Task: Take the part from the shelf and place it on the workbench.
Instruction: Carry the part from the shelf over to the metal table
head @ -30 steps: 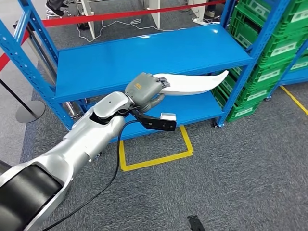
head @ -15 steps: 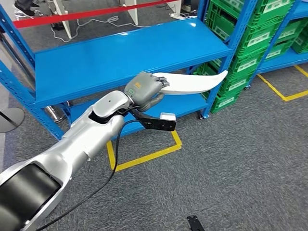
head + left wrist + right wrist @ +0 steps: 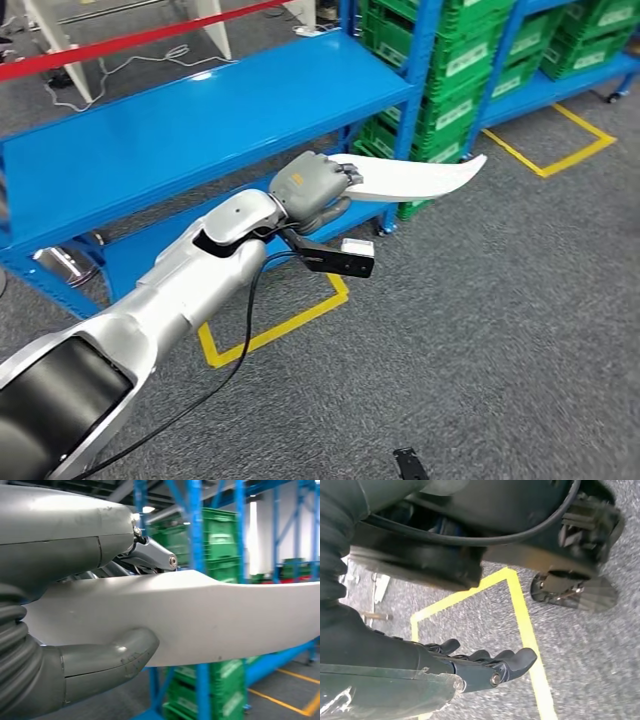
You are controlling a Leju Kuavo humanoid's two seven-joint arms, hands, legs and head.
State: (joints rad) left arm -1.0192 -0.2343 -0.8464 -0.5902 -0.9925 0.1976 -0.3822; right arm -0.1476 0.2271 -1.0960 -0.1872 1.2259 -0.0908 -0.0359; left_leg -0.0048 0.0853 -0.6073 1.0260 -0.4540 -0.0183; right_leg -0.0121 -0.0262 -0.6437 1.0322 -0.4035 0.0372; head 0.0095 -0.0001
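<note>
I see grey carpet floor (image 3: pixel 490 330) all around, marked with a yellow taped square (image 3: pixel 272 325) just below the hand and another yellow outline (image 3: pixel 555 150) well off to its right. Behind the hand stands a blue steel rack (image 3: pixel 189 120). Right of the hand, green crates (image 3: pixel 453 70) fill further blue racks. A red barrier tape (image 3: pixel 128 40) runs beyond.
</note>
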